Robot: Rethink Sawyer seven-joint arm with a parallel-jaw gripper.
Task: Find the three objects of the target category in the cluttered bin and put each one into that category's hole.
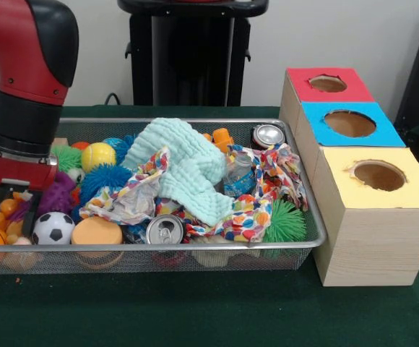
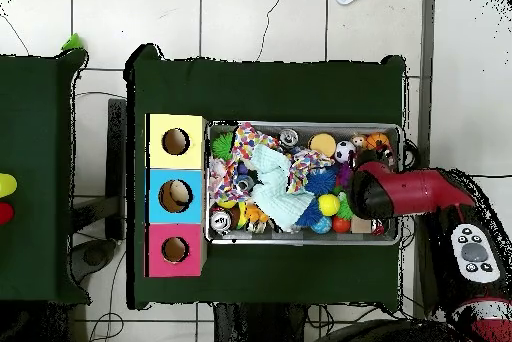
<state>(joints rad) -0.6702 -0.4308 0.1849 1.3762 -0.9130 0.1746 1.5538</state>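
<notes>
Setting: a wire mesh bin (image 1: pixel 307 217) sits on a green table (image 1: pixel 195 311), heaped with toys, cloths and cans.

Sorting boxes: three wooden boxes stand touching the bin's end, topped red (image 1: pixel 328 84), blue (image 1: pixel 350 123) and yellow (image 1: pixel 378 176), each with a round hole.

Arm: the red and black arm (image 1: pixel 25 79) comes down over the bin's far end from the boxes.

Gripper: the gripper (image 1: pixel 7 210) hangs low among the balls at that end. Its dark fingers (image 1: pixel 29 214) stand apart with nothing between them.

Target objects: the category is not named. The cans look a likely set: one silver can (image 1: pixel 165 229) stands slightly tilted at the front wall, lid facing the camera, and another can (image 1: pixel 268 135) stands at the corner nearest the boxes. A small bottle (image 1: pixel 238 176) pokes out of the patterned cloth (image 1: pixel 267 188).

Key relation: the silver can stands sideways from the gripper, toward the boxes, past a football-patterned ball (image 1: pixel 53 228) and an orange sponge ball (image 1: pixel 97 233). Its long axis runs roughly up and down.

Cover: a mint green cloth (image 1: pixel 188 170) drapes the middle and may hide more.
</notes>
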